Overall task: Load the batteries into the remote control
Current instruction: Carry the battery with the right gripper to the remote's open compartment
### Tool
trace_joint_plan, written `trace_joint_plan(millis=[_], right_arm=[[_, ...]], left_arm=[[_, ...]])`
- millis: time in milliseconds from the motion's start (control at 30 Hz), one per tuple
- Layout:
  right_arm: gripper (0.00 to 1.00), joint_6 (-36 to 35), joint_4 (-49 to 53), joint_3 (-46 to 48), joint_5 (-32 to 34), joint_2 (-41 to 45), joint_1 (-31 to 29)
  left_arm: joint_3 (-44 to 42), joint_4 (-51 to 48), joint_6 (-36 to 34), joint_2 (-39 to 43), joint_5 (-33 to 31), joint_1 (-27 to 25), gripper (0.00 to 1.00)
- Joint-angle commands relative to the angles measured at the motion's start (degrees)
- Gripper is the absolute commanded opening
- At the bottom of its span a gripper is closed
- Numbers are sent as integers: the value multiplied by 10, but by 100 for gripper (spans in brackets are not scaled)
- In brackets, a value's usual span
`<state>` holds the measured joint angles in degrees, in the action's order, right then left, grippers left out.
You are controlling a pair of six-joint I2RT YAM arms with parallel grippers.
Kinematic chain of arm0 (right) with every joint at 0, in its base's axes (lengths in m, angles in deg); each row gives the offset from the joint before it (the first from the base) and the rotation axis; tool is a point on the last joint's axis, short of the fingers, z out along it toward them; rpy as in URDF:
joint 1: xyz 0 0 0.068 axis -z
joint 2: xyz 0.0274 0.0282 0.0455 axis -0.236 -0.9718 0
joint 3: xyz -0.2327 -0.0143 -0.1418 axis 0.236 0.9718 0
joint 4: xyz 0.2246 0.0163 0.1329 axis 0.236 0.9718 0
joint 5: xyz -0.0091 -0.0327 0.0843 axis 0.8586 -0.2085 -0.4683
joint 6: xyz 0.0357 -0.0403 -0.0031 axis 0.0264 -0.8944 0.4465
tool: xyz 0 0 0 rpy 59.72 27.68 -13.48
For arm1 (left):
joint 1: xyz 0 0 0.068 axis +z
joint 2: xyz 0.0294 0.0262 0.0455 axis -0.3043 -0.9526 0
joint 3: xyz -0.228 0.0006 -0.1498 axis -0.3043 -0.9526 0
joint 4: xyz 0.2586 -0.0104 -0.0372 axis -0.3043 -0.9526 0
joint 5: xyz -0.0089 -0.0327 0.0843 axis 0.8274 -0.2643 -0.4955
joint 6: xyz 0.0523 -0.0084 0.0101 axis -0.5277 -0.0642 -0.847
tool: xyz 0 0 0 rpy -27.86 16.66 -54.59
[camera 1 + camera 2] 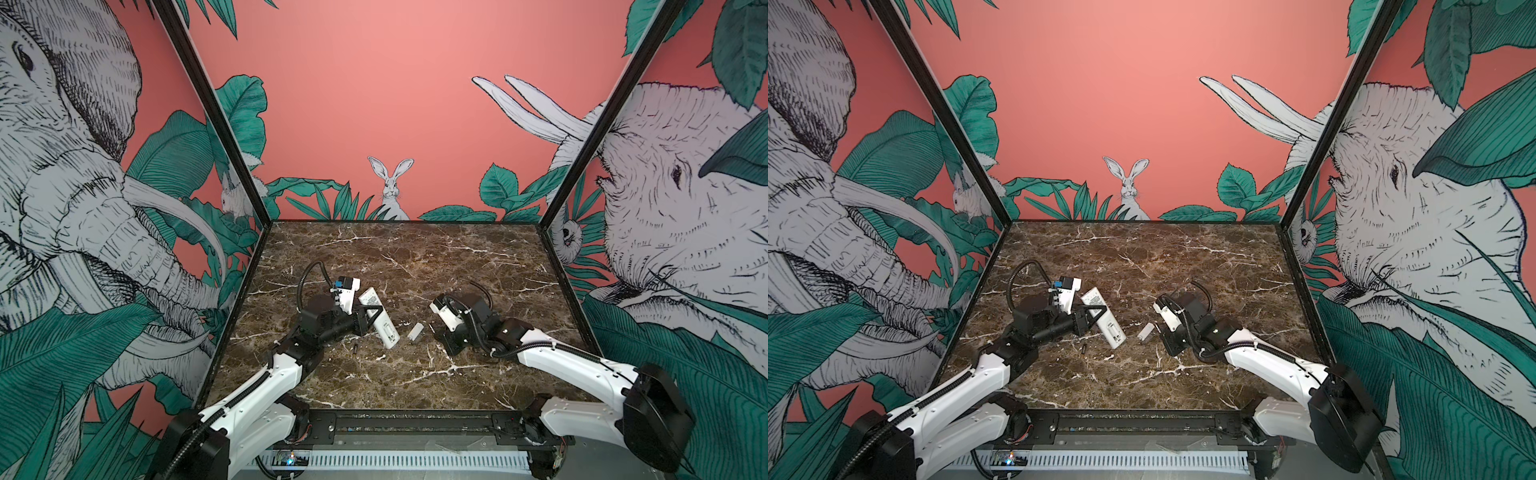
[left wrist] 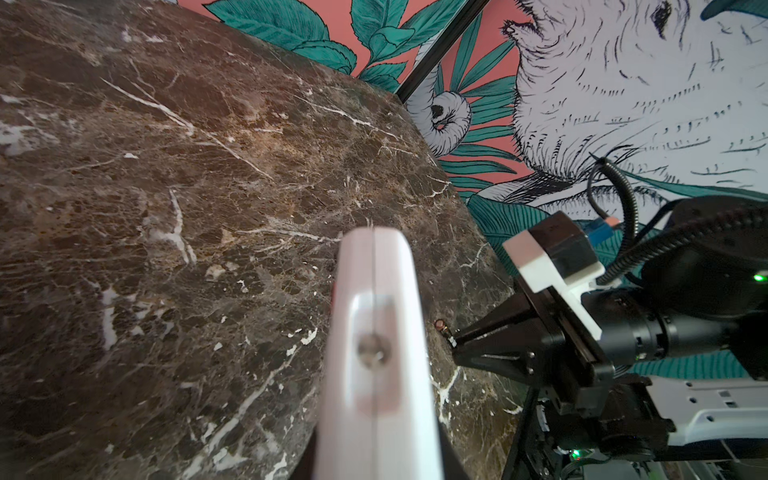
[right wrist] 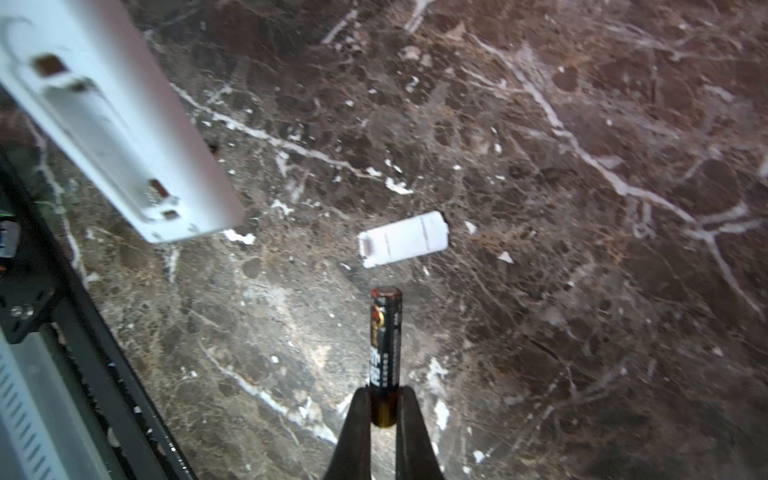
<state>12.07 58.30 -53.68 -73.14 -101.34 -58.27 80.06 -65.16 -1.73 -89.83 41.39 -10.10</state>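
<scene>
- My marble table [image 1: 415, 257] carries the loose parts.
- My left arm reaches in from the near left, wrist turned toward the middle. Its left gripper [image 1: 375, 310] is clamped across the remote control [image 1: 379, 318] at mid-length, holding it slanted with the open battery bay facing up at the near end.
- My right arm stretches in low from the near right, wrist bent toward the middle. The right gripper [image 3: 384, 399] is pinched on a battery [image 3: 385, 345] by its gold end (the dark length sticks out ahead).
- A short white cover [image 1: 416, 331] lies flat between the remote and my right gripper.
- The other battery [image 1: 355, 348] lies on the marble near the remote's near end.
</scene>
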Motion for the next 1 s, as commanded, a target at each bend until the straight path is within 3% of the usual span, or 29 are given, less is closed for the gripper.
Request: trace_joint_plan(millis=[0, 333, 533, 967], right_arm=[[8, 28, -64, -6, -15, 5, -32], [8, 68, -72, -85, 26, -69, -122], [8, 113, -38, -135, 47, -113, -130], [9, 123, 110, -244, 65, -166, -133]], left_arm=[[25, 12, 40, -15, 25, 4, 0], [23, 69, 111, -71, 97, 58, 0], [11, 116, 136, -85, 133, 87, 0], [5, 164, 156, -114, 160, 103, 0]])
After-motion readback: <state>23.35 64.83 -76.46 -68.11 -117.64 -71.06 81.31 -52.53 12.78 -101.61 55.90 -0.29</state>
